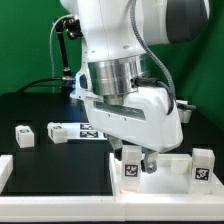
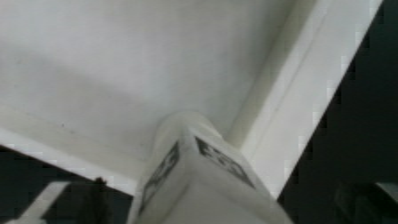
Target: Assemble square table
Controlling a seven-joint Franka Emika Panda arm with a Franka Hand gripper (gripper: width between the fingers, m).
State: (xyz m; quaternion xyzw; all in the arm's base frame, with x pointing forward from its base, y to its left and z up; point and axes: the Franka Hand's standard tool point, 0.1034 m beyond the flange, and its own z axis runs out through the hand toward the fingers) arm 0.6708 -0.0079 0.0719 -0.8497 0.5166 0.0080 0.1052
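My gripper [image 1: 143, 158] is low over the white square table slab [image 1: 172, 162] at the front right. It is open around a white leg block [image 1: 131, 166] with black-white tags, against the slab. In the wrist view the slab's pale surface [image 2: 125, 70] fills most of the picture. The leg block [image 2: 210, 175] stands out from between the jaws toward the slab, and tags show on two of its sides. A second leg block [image 1: 203, 166] stands at the slab's right end. Two more leg blocks [image 1: 24, 135] [image 1: 58, 131] lie on the black table at the exterior view's left.
The marker board [image 1: 90, 129] lies flat behind the gripper, partly hidden by the arm. White border rails run along the front [image 1: 60, 207] and the front left [image 1: 5, 170]. A black stand and cables [image 1: 63, 60] rise at the back before the green curtain.
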